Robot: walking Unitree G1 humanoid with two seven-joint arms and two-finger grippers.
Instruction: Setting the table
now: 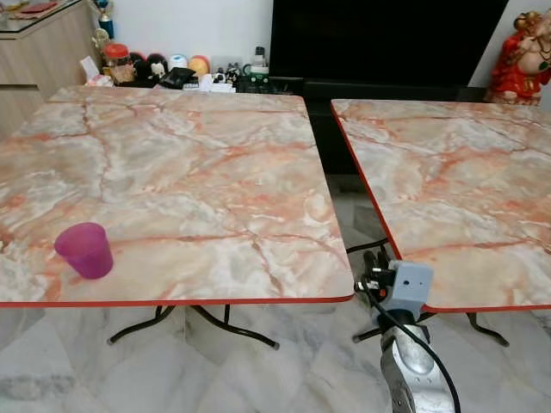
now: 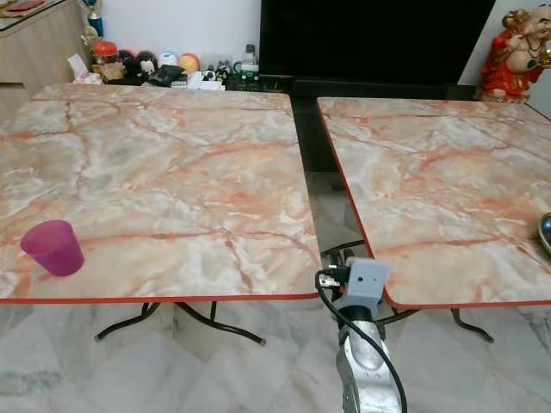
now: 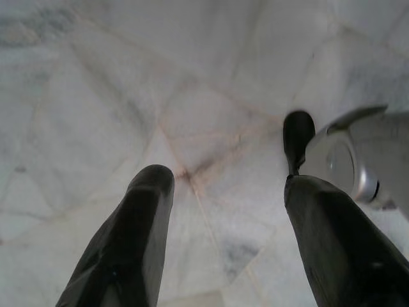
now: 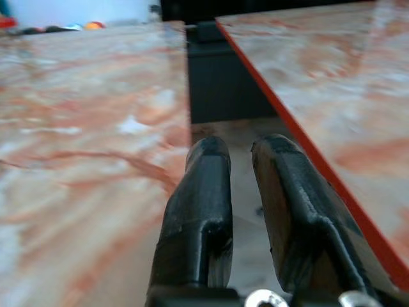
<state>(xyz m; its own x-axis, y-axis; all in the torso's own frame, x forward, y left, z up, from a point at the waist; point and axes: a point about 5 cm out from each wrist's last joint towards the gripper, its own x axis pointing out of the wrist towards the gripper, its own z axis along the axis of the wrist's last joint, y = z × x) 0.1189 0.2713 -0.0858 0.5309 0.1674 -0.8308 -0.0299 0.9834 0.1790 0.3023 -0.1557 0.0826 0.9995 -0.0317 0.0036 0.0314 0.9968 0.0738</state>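
A purple plastic cup (image 1: 84,249) stands upright near the front left corner of the left marble table (image 1: 198,163). A second marble table (image 1: 456,181) stands to the right, across a narrow gap. My right gripper (image 4: 239,153) is raised in that gap at the height of the front edges, its black fingers (image 4: 204,192) almost together with nothing between them. Its grey wrist box (image 1: 405,286) shows on the silver arm. My left gripper (image 3: 227,182) hangs open over the floor, holding nothing.
A dark cabinet (image 1: 379,43) stands behind the tables. Jars and small items (image 1: 172,69) line the shelf behind the left table, and a red figurine (image 1: 523,60) is at the back right. A shiny rounded object (image 2: 546,232) sits at the right table's edge. The floor is pale tile (image 1: 86,370).
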